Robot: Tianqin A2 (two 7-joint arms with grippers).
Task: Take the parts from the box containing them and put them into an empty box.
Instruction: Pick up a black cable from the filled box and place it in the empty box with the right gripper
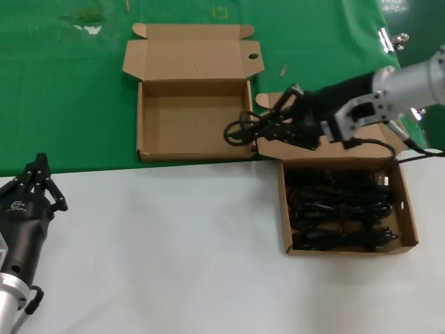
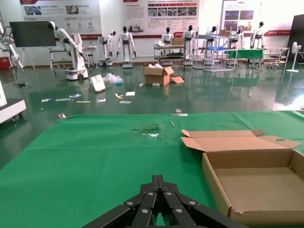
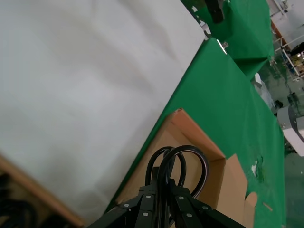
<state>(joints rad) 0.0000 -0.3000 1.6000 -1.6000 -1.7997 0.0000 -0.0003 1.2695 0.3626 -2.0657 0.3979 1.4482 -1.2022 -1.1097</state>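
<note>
So we are early in the job, by our reckoning: the empty box [image 1: 192, 115] on the green cloth [image 1: 62, 90] holds nothing yet, its bare corrugated floor showing all the way across, while the box containing them [image 1: 411, 223] on the white tabletop [image 1: 160, 250] is still crowded with black power cords [image 1: 341, 209]. One cord [image 1: 245, 129] is in transit. Our right gripper [image 1: 281, 118] is clamped on it, fingers drawn together around the looped cable, and the loop hangs just past the near right corner of the empty box, over its rim and not yet inside. In the right wrist view the loop [image 3: 183, 166] shows as two smooth, glossy rubbery rings standing up out of the closed fingers. How many cords remain is hard to count, since they lie tangled in a dark mass; several, we think. Both boxes are shallow brown cardboard with matte, fibrous walls and hinged lids folded back, each lid with small rounded tabs. Our left gripper [image 1: 38, 182] rests idle over the white tabletop, fingertips pressed together on nothing.
</note>
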